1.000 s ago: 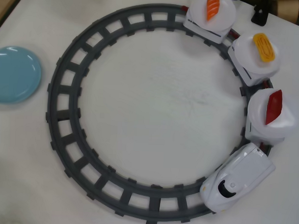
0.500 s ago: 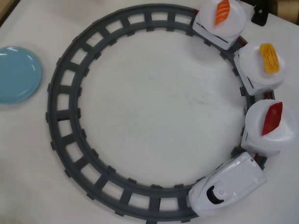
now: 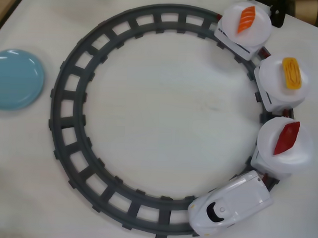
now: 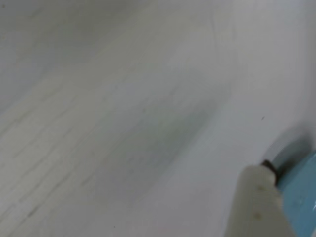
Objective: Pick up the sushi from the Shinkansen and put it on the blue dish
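Sushi (image 3: 286, 137) carried further clockwise round track (image 3: 69, 147) with its white plate (image 3: 281, 145), now lower right in overhead view. Lies diagonal on first car behind Shinkansen (image 3: 230, 204) nose. Yellow piece (image 3: 292, 73) and orange piece (image 3: 246, 19) ride next two cars. Blue dish (image 3: 15, 79) sits far left, outside track, on white table (image 3: 164, 109). Wrist view: one pale finger (image 4: 256, 207) of gripper beside blue dish edge (image 4: 303, 192); spread or pressed together, cannot tell.
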`<move>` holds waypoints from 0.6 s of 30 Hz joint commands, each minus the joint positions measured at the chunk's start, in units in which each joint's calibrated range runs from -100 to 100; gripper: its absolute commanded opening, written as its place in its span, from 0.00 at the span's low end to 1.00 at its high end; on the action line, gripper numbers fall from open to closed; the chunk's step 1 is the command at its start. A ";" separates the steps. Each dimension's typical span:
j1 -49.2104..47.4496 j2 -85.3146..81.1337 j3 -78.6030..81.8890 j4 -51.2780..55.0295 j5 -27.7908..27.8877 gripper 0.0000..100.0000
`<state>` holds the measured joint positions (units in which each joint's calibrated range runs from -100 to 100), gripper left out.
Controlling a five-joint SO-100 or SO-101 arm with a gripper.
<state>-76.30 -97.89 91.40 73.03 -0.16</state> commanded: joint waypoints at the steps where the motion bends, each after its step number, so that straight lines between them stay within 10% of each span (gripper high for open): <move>1: -0.38 -0.20 1.48 -0.03 0.47 0.15; 18: -0.02 -0.20 1.48 -0.03 0.31 0.15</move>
<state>-76.30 -97.89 91.40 73.03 -0.10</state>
